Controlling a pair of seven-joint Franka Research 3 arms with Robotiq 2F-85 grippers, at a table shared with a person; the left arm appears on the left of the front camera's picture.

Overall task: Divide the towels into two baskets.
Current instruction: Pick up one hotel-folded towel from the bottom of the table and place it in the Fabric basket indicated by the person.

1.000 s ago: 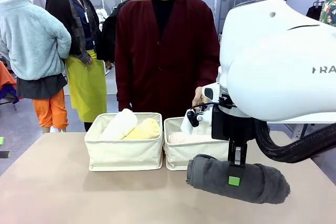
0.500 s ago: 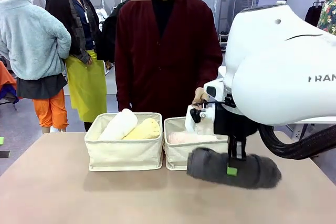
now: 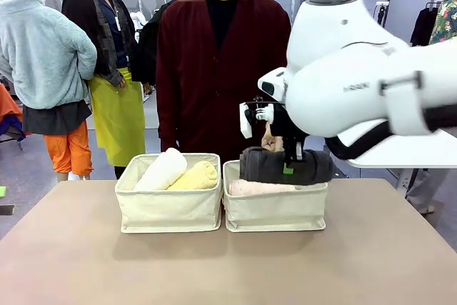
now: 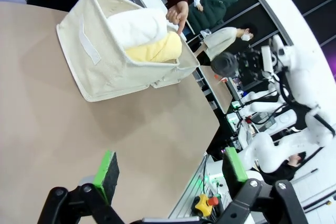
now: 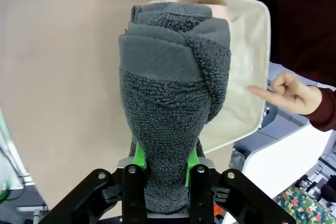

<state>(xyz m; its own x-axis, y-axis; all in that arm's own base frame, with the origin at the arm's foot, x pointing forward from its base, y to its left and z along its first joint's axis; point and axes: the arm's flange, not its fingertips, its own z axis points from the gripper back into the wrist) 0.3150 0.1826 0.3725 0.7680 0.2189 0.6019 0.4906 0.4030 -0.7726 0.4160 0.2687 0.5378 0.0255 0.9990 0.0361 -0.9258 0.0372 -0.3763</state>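
My right gripper (image 3: 288, 168) is shut on the dark grey towel (image 3: 285, 165) and holds it level just above the right basket (image 3: 275, 213), where a pale pink towel (image 3: 255, 188) lies. In the right wrist view the grey towel (image 5: 176, 103) juts out from my right gripper (image 5: 164, 163) over that basket (image 5: 242, 77). The left basket (image 3: 168, 208) holds a white towel (image 3: 163, 169) and a pale yellow towel (image 3: 196, 175). My left gripper (image 4: 170, 169) is open above the bare tabletop, short of the left basket (image 4: 107, 64).
A person in a dark red cardigan (image 3: 225, 69) stands at the far side of the table. Their hand (image 5: 290, 94) points a finger at the right basket's far rim. Bare tan tabletop (image 3: 214, 269) lies in front of both baskets.
My right gripper has lifted the grey towel off the table near the front right and carried it up and away to hang over the right basket.
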